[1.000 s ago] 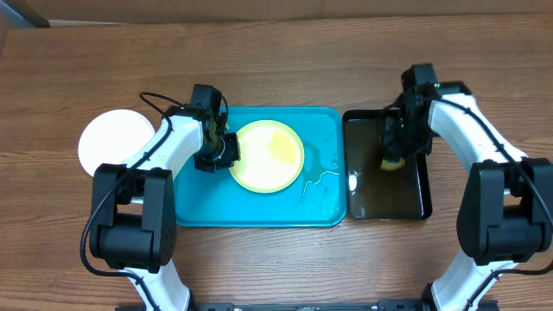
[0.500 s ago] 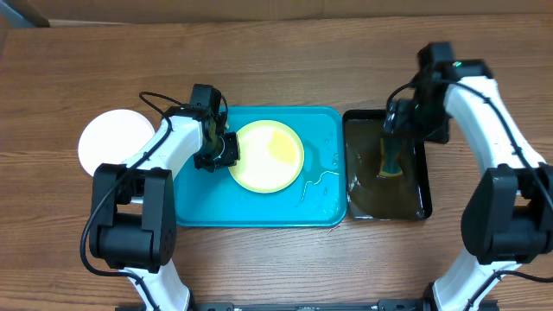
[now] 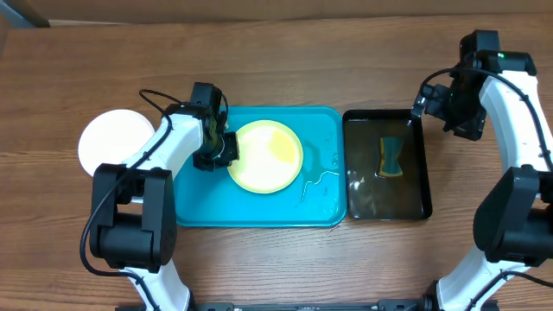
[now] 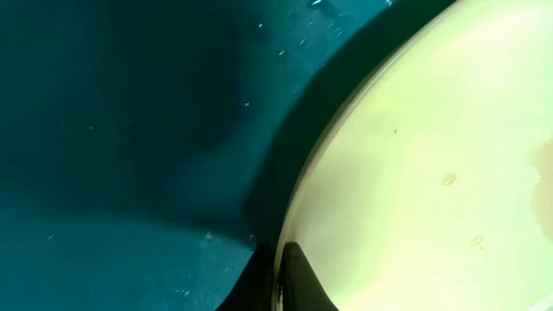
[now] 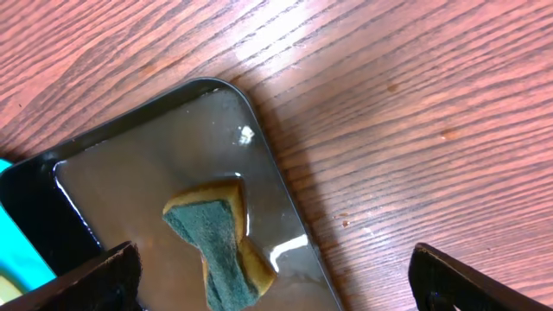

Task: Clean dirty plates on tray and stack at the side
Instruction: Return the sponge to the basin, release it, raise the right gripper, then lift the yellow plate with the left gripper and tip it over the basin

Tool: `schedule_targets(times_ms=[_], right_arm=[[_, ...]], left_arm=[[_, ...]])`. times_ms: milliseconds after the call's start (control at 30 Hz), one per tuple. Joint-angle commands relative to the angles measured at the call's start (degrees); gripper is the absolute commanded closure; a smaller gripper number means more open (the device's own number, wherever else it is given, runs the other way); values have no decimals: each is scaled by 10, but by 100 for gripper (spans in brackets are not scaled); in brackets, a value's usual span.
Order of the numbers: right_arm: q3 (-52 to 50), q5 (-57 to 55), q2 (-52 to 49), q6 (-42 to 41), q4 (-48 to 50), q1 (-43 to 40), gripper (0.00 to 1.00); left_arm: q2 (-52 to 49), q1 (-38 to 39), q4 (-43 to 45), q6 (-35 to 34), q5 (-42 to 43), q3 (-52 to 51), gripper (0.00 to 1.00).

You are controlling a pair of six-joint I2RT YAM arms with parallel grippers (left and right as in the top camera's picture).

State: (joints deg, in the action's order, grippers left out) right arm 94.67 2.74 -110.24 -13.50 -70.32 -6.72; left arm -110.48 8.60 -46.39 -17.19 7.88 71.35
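Note:
A pale yellow-green plate (image 3: 270,155) lies in the turquoise tray (image 3: 259,212). My left gripper (image 3: 226,155) is shut on the plate's left rim. The left wrist view shows its dark fingertips (image 4: 278,276) pinching the plate's edge (image 4: 432,173) over the wet tray floor (image 4: 130,130). A white plate (image 3: 115,141) rests on the table left of the tray. My right gripper (image 3: 441,112) hangs open over the black tray's far right corner. In the right wrist view its jaws (image 5: 276,276) stand wide with nothing between them.
A black tray (image 3: 415,203) holding murky water stands right of the turquoise tray. A green and yellow sponge (image 3: 391,158) lies in it, also visible in the right wrist view (image 5: 216,250). Water streaks mark the turquoise tray's right side.
My right gripper opened, let go of the sponge in the black tray and drew away toward the far right. The left gripper stayed on the plate's rim.

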Motion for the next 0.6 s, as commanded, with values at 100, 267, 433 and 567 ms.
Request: schedule_targets(times_ms=[100,267,433,567], right_arm=[[5,-1,7,-4,18,2,0],[5,-1,7,-4,32,2,0],[5,-1,7,-4,35,2,0],[5,-1,7,-4,38,2,0]], left_arm=[[60,34,-17,-7,-106,14,96],[101,78,-20,-9,-162,15,96],[122,106,-19,-9,-186,18,96],[125,109,-27,-13,-183,35,96]])
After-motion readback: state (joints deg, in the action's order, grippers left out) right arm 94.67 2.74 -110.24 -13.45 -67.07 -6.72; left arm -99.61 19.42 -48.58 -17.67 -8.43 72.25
